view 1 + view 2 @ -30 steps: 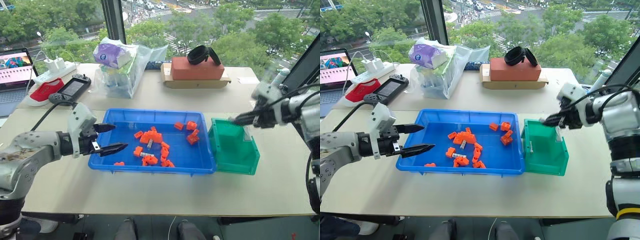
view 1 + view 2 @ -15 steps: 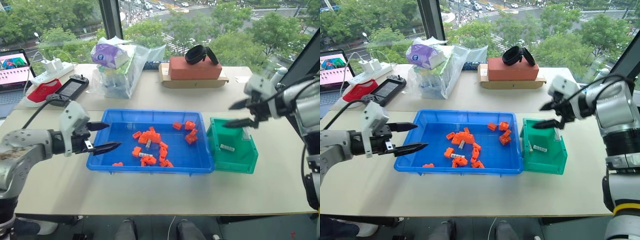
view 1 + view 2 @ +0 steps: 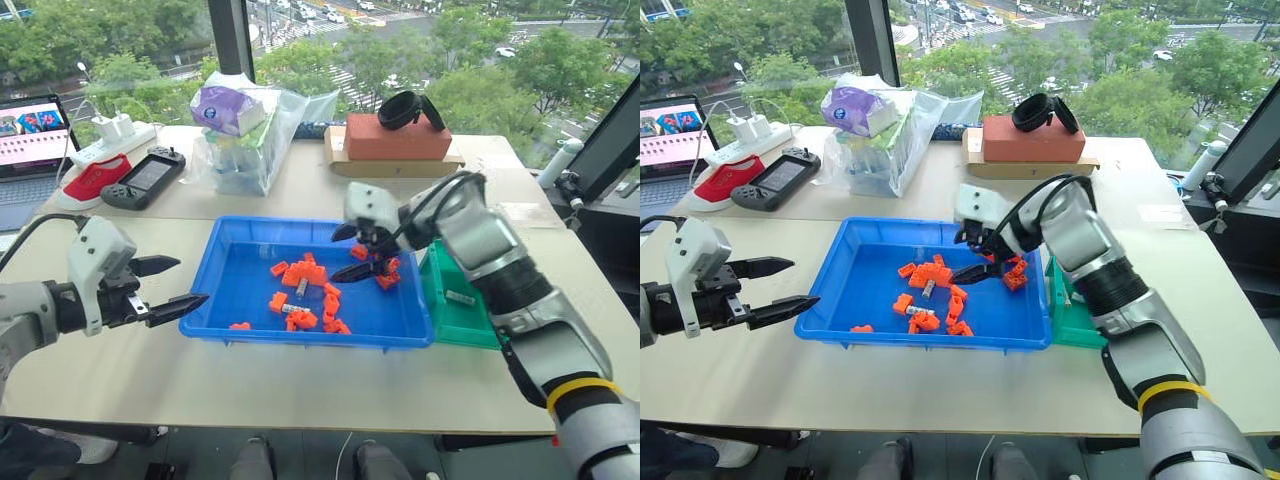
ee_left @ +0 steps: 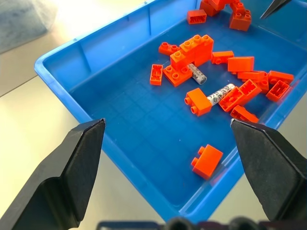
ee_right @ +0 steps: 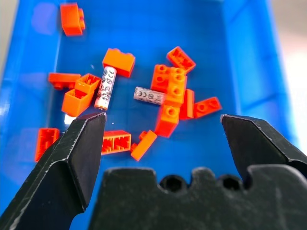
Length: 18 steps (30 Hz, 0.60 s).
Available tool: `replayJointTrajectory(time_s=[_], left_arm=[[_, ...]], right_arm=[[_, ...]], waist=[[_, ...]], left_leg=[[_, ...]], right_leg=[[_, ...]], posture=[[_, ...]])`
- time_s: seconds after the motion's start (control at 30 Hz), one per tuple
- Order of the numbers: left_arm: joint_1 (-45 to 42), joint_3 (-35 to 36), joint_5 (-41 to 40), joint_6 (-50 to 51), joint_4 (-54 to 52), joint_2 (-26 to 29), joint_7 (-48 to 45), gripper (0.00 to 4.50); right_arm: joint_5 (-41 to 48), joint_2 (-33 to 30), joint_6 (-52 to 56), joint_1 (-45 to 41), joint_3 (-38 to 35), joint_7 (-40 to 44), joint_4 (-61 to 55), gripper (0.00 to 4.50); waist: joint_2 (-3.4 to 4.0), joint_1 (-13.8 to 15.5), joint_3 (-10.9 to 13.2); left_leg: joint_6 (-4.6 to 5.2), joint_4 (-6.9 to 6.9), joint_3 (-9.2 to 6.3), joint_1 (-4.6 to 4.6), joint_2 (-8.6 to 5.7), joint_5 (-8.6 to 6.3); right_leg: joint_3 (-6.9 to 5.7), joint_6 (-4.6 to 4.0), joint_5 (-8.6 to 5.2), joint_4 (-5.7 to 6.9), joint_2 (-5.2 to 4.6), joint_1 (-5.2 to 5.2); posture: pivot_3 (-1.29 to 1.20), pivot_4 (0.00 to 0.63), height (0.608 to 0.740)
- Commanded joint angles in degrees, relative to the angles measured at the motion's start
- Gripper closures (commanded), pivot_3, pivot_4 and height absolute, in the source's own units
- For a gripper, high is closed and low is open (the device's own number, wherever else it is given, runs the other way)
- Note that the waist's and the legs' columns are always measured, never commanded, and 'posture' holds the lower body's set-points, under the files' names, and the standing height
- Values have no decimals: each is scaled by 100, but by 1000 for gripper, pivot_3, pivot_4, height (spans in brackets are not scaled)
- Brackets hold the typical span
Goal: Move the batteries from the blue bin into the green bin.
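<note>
Green bin (image 3: 462,312) half hidden behind right arm; one battery (image 3: 460,297) peeks out inside. Laptop (image 3: 28,150) cut off at frame edge.

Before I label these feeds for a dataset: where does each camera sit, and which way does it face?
Head views: stereo pair on the head, looking forward and down at the table, blue bin and green bin; both arms show.
Left wrist view: on the left wrist, between the open left gripper fingers, facing the bin.
Right wrist view: on the right wrist, over the open right gripper, looking down.
Shared: both wrist views show two batteries among orange blocks.
</note>
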Motion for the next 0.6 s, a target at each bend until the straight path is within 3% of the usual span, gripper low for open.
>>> replayJointTrajectory(time_s=[0.03,0.17,0.4,0.6], left_arm=[[109,306,-158,110,-350,-43,165,0],[211,470,-244,201,-442,-36,248,0],[332,591,-249,177,-403,19,245,0],[171,338,-121,20,-296,13,336,0]], right_arm=[[-140,344,-123,-181,26,-298,259,536],[-95,511,-15,-170,16,-273,240,1718],[419,574,667,219,214,180,-1167,1718],[-138,926,577,364,650,-515,-664,1718]], waist=[[0,-3,0],[0,-39,0],[0,-46,0],[-4,-48,-3]], left_leg=[[0,0,0,0,0,0],[-1,0,0,1,0,1],[-1,-2,-1,2,1,0],[-2,0,-2,6,1,1]], right_leg=[[0,0,0,1,0,0],[1,-1,0,10,1,-4],[-1,-5,-3,13,2,-4],[-1,-6,-3,15,2,-4]], posture=[[0,150,735],[0,150,735],[0,150,735],[0,150,735]])
